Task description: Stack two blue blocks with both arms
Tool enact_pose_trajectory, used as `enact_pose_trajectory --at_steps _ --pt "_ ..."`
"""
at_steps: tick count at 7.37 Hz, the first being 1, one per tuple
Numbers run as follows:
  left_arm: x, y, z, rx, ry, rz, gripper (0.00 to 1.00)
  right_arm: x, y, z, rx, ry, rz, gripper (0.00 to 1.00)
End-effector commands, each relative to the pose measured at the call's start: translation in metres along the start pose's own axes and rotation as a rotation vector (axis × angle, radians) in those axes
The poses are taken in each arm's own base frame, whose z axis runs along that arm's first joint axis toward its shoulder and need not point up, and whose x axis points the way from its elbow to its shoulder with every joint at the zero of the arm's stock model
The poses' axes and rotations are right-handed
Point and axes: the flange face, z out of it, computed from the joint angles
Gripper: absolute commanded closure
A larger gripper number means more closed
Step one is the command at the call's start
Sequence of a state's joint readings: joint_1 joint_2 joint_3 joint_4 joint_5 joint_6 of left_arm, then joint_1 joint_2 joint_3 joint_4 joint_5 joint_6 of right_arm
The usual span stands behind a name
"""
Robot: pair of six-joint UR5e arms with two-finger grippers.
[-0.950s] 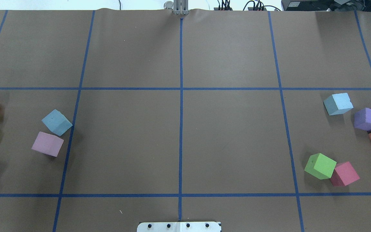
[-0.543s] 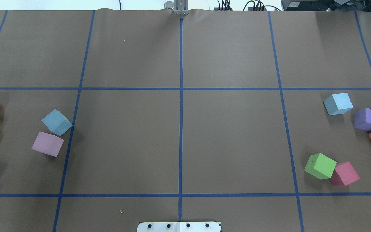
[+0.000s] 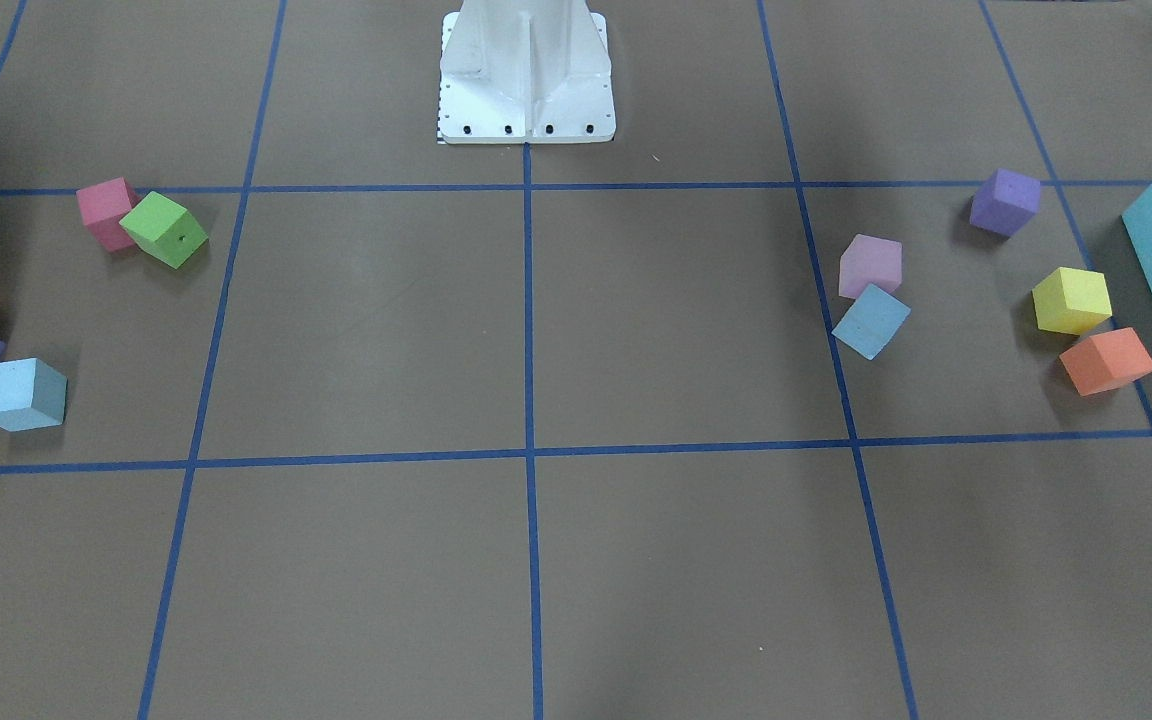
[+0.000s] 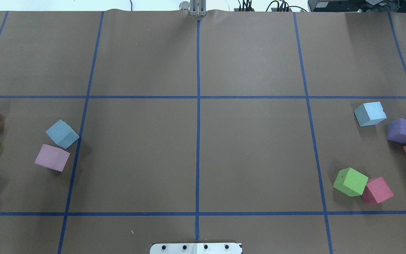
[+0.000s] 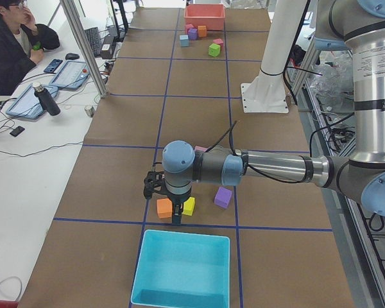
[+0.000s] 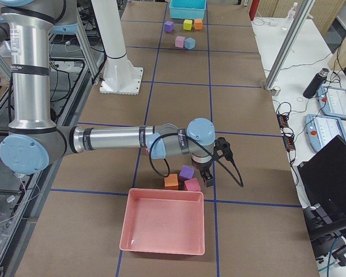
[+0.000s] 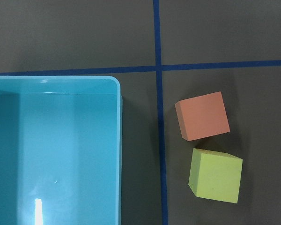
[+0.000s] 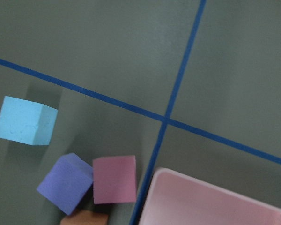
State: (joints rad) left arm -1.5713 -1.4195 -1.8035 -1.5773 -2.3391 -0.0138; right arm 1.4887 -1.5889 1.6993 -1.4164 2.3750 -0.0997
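One pale blue block lies on the table's left side, touching a lilac cube; it also shows in the front view. The other blue block lies at the far right, and shows in the front view and the right wrist view. My left gripper hangs over the orange and yellow cubes, by the turquoise box. My right gripper hangs over the purple and pink cubes, by the pink tray. Both show only in side views; the right one is open, but I cannot tell if the left one is open or shut.
The turquoise box lies beside an orange cube and a yellow cube. The pink tray lies beside a purple cube and a pink cube. A green cube touches a pink cube. The white pedestal stands midway along one edge of the table.
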Motion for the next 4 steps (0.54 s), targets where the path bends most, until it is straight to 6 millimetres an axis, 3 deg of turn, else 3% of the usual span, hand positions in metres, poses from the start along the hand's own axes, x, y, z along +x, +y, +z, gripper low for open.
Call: enact_pose_trajectory --at_steps 1,4 --pt "0.001 0.000 0.000 0.005 -0.001 0.004 0.02 -0.054 -0.030 0.028 0.009 -0.033 0.120 0.00" --pt "0.001 0.000 0.000 0.005 0.000 0.005 0.02 -0.112 -0.040 0.093 0.024 0.040 0.211 0.00"
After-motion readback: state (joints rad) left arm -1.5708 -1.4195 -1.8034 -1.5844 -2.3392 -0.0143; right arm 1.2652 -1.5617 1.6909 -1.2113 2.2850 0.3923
